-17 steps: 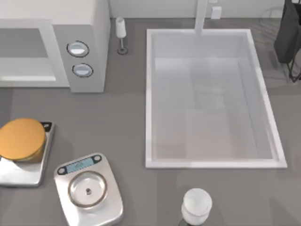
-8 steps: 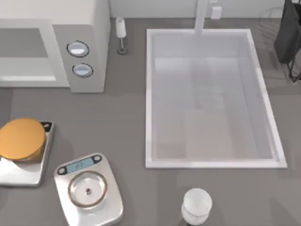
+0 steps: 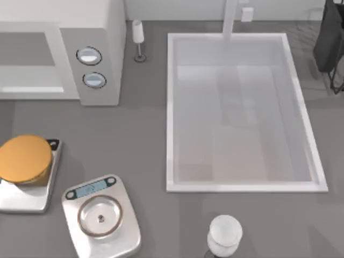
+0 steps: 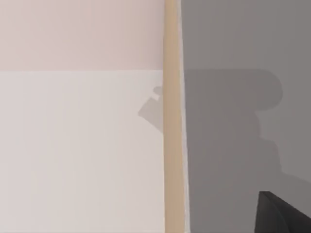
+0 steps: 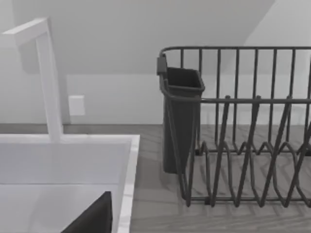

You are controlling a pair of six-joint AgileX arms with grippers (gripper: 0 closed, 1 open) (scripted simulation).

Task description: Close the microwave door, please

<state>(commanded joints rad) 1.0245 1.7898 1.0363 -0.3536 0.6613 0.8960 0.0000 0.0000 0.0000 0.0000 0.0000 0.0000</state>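
Note:
The off-white microwave stands at the table's back left, with two round silver-blue dials on its right panel. Its cavity lies open to view, and the microwave door is out of view past the left edge. In the left wrist view a pale flat panel with a tan edge stands against a grey surface; I cannot tell whether it is the door. A dark part of my left gripper juts in there. A dark part of my right gripper hangs over the sink.
A white sink with a faucet takes up the middle and right. A silver scale and an orange disc on a second scale sit front left. A glass stands in front; a dark dish rack is back right.

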